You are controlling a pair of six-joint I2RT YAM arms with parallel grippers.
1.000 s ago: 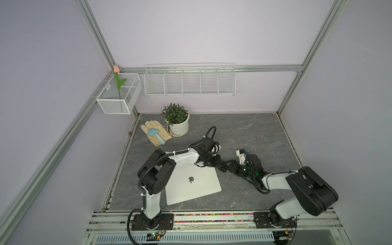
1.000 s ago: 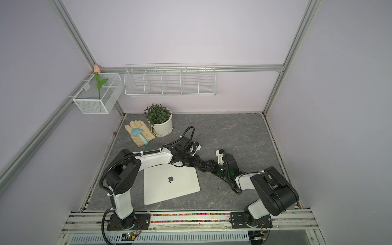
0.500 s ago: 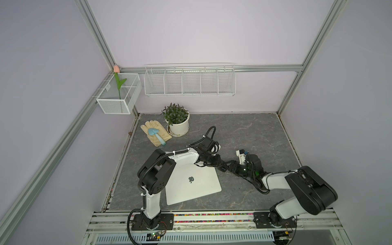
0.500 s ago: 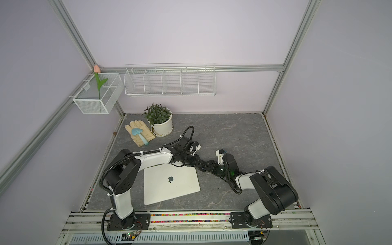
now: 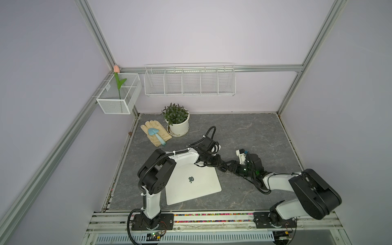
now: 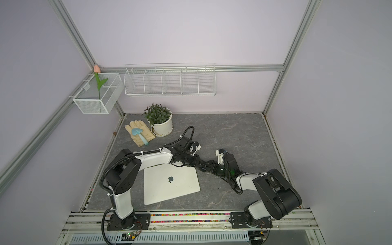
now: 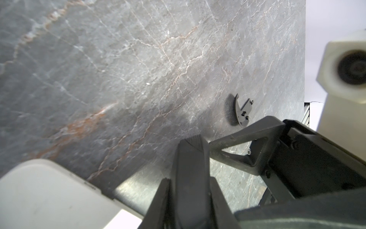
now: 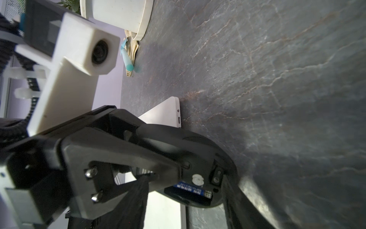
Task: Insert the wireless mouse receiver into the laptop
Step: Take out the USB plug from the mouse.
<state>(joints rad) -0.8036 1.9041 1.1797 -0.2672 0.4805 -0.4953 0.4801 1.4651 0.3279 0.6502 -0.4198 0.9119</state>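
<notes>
The silver-white laptop (image 5: 191, 184) (image 6: 169, 184) lies shut at the front of the table, and its corner shows in the wrist views (image 7: 39, 194) (image 8: 164, 115). Just past its far right corner my two grippers meet. My left gripper is shut on a black mouse (image 8: 198, 142), held underside up with a blue battery showing. My right gripper is part open, with its fingertips at the mouse's underside. The wireless mouse receiver is hidden.
A thin curved black piece (image 7: 242, 113) lies on the grey table beyond the grippers. At the back left stand a potted plant (image 5: 177, 121) and a glove with a blue trowel (image 5: 156, 134). Wire baskets (image 5: 189, 80) hang on the rear wall.
</notes>
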